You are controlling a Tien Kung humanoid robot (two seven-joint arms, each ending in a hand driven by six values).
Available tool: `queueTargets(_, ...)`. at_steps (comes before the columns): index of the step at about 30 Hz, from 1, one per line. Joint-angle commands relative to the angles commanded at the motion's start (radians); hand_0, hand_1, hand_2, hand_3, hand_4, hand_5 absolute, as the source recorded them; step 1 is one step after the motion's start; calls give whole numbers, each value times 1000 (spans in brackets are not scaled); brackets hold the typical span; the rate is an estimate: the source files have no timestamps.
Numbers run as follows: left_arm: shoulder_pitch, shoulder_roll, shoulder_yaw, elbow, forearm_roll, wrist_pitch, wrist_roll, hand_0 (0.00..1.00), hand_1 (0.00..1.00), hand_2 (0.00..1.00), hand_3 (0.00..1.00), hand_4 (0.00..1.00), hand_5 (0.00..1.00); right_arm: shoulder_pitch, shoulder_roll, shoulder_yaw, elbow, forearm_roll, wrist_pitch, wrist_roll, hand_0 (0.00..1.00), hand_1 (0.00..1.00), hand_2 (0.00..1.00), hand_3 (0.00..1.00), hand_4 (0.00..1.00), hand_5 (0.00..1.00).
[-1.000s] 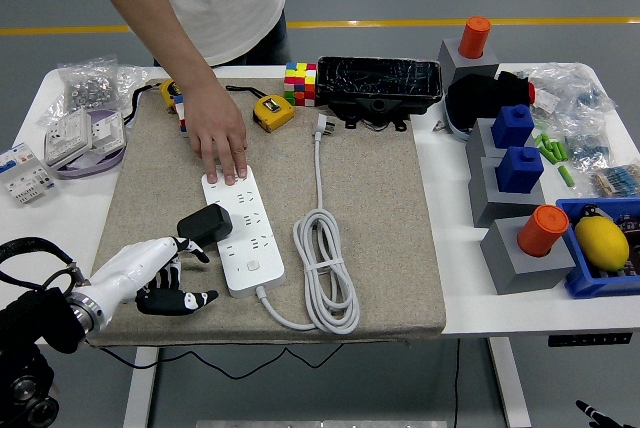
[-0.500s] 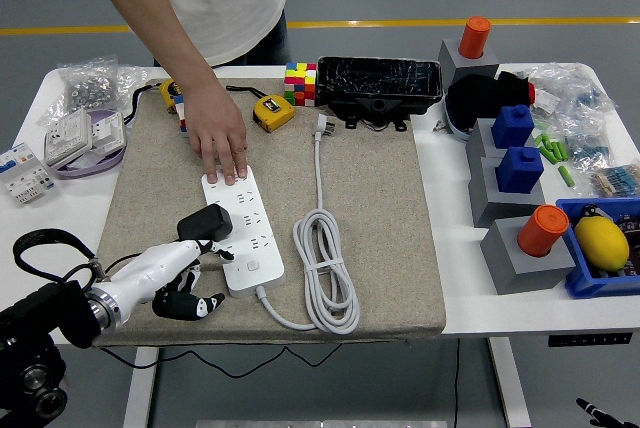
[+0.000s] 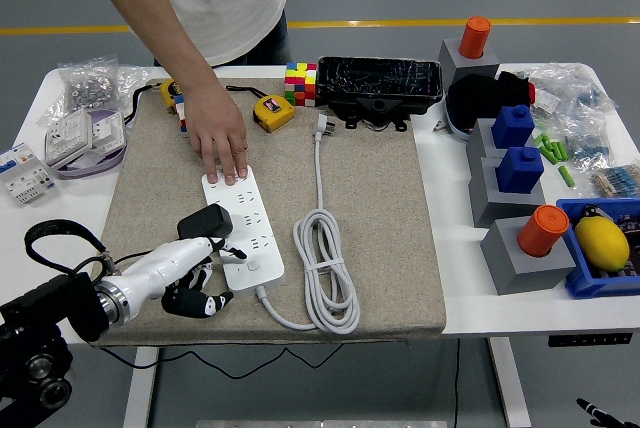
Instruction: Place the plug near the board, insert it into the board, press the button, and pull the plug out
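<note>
While a person's hand pins the far end of the white board, the left hand has crept rightward to the board's near end, fingers mostly curled, grasping nothing; the black plug sits seated, so the button press looks imminent. Beige mat covers the white counter; grey floor beyond.
</note>
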Motion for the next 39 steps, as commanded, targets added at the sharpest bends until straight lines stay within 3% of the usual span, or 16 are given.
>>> queueTargets(8,-16,-2,10,0,-34,-22,-4,76,62,119,743,613,111,-2,1,1,2,0,0,1,654,664,665,581,998,557)
queueTargets(39,-66,-35,40,0,-52,-31,9,71,61,116,722,608,125,-5,-1,6,3,-1,1,1,654,664,664,582,998,558)
